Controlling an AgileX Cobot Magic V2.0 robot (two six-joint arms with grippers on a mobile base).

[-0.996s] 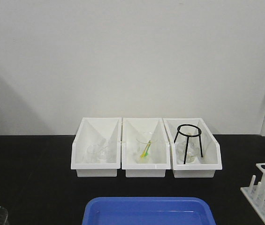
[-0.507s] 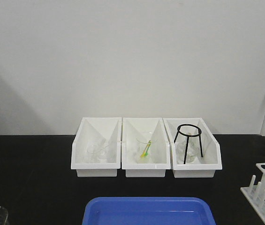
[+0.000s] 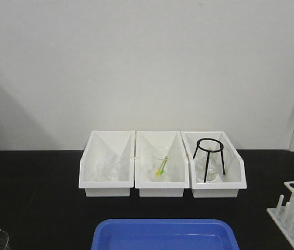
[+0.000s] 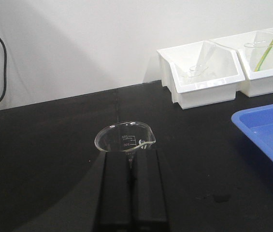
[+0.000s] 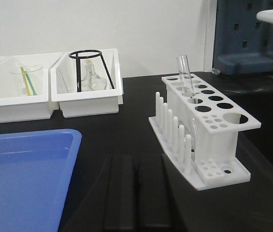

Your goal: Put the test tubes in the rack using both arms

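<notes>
my left gripper (image 4: pixel 132 169) closed, empty, beaker (image 4: pixel 124 138) just beyond, frame centre | my right gripper (image 5: pixel 134 193) closed, empty | one test tube (image 5: pixel 186 77) upright in rack (image 5: pixel 208 130), right of frame

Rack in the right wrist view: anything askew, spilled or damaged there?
Nothing spilled or damaged. One test tube stands in a hole of the rack, leaning slightly rather than plumb; the other holes look empty. The right gripper sits shut, short of the rack.

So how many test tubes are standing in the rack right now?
1: a single test tube stands upright in a left-row hole of the rack. The other visible holes look empty; clear glass elsewhere is hard to rule out.
</notes>
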